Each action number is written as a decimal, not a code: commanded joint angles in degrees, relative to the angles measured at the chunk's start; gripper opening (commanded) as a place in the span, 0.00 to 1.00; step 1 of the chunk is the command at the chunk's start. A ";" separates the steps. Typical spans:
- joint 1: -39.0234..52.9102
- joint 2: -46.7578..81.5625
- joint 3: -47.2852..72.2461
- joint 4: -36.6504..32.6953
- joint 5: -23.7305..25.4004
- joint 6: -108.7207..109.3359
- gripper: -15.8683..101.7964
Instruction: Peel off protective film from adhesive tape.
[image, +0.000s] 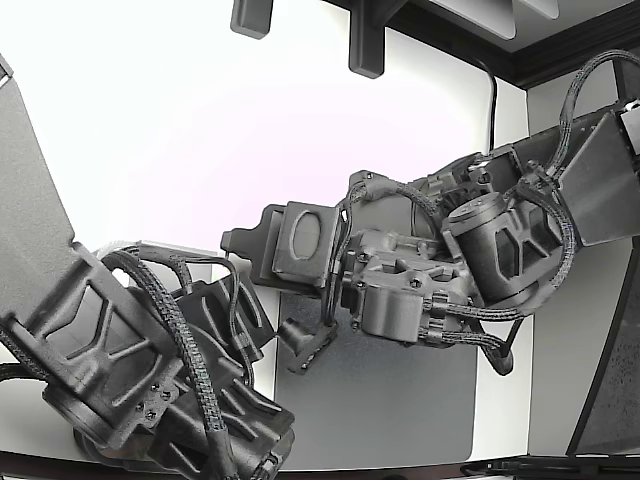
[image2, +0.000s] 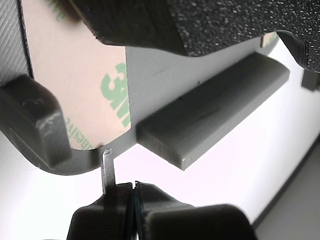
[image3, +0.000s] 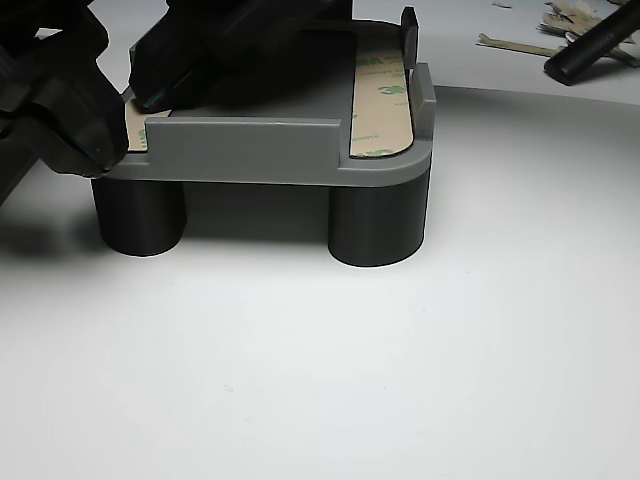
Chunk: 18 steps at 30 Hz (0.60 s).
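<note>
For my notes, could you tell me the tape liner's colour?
Tan liner with green printed lettering, clearest in the wrist view.

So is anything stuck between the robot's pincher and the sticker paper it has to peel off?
Nothing visible. The end effector points a thin blade at the edge of the paper film.

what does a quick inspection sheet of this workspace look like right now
surface: white table, with a dark grey mat under the arms in the exterior view
job's things: grey part on dark cylindrical feet; tan 3M-printed film strip lying flat on its top; a second film strip
clutter: peeled film scraps and a dark rod at the far edge of the table
grippers: claw shut
cables: braided cables along both arms
surroundings: dark frame pieces above the table
</note>
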 joint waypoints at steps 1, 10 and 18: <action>-0.35 0.70 -1.67 -0.26 0.35 0.09 0.04; -0.35 0.26 -1.67 -0.18 0.53 0.44 0.04; -0.26 -0.09 -1.85 -0.35 0.62 0.62 0.04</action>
